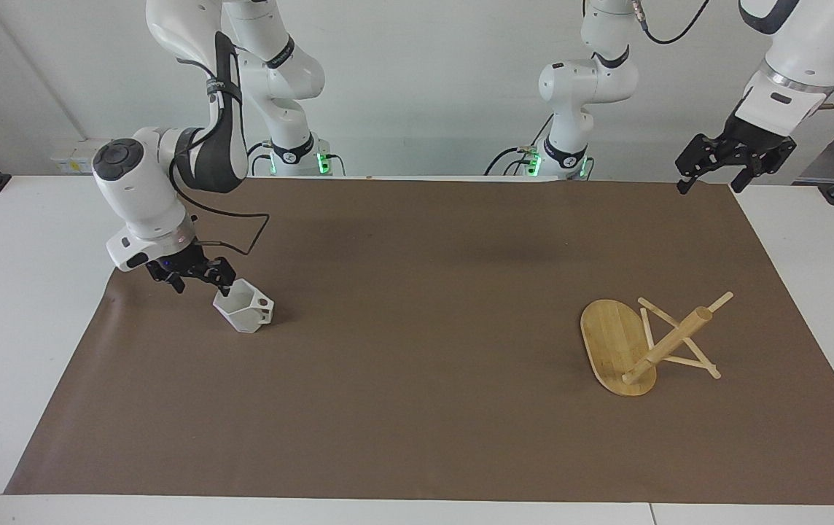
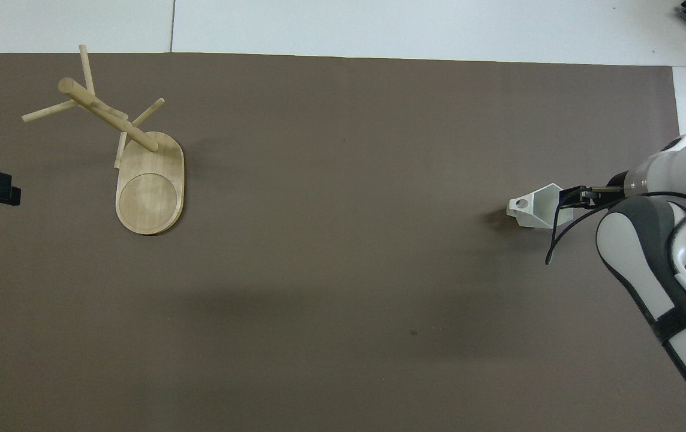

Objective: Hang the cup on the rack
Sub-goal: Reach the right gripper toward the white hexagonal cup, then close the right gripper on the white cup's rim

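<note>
Two arms share the table, but only the right gripper (image 1: 202, 279) is at the white faceted cup (image 1: 243, 308), fingers open at its rim near the right arm's end. The open left gripper (image 1: 734, 162) waits over the table's corner, well apart from the bamboo rack (image 1: 617, 344).

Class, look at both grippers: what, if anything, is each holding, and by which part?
Nothing is held. The right gripper is open at the cup's rim, not closed on it. The left gripper waits open above the table edge.
</note>
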You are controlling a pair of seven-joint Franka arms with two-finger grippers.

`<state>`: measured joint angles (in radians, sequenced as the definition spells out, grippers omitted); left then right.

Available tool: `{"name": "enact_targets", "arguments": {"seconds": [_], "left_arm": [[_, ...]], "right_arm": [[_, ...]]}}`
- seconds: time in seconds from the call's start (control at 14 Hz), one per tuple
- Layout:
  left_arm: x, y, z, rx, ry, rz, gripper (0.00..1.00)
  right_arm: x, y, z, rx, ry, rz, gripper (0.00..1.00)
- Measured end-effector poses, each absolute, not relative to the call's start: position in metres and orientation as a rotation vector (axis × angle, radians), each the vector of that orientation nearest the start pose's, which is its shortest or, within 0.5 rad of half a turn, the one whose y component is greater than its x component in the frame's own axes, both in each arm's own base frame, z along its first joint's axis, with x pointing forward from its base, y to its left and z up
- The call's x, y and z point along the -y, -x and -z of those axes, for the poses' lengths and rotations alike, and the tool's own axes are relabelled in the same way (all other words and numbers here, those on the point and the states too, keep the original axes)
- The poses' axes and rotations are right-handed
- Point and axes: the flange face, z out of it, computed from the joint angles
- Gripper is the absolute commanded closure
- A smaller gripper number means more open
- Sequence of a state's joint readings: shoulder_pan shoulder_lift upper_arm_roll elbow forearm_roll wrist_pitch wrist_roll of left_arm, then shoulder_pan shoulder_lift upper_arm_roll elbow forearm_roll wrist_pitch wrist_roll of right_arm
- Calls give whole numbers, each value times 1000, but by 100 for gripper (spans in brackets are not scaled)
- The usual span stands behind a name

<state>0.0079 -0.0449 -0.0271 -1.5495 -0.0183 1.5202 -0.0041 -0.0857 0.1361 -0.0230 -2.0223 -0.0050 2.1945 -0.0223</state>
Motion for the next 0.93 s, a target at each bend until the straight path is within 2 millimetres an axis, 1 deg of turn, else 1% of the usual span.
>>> {"name": "enact_targets", "arguments": {"seconds": [0.36,0.71,0.79,0.93], "left_arm": [[13,-536,-655,-27,3159,25,0],[14,-536,-655,-29,3159,26,0],[14,-536,-655,-30,3159,26,0],[14,-536,-655,-29,3159,26,0]], "right_arm": [[63,-579,-363,-129,3148,55,0],[62,-576,-357,-129,3148,35,0],[62,-576,-357,-129,3148,33,2],[59,-576,-356,-120,3147,31,15]]}}
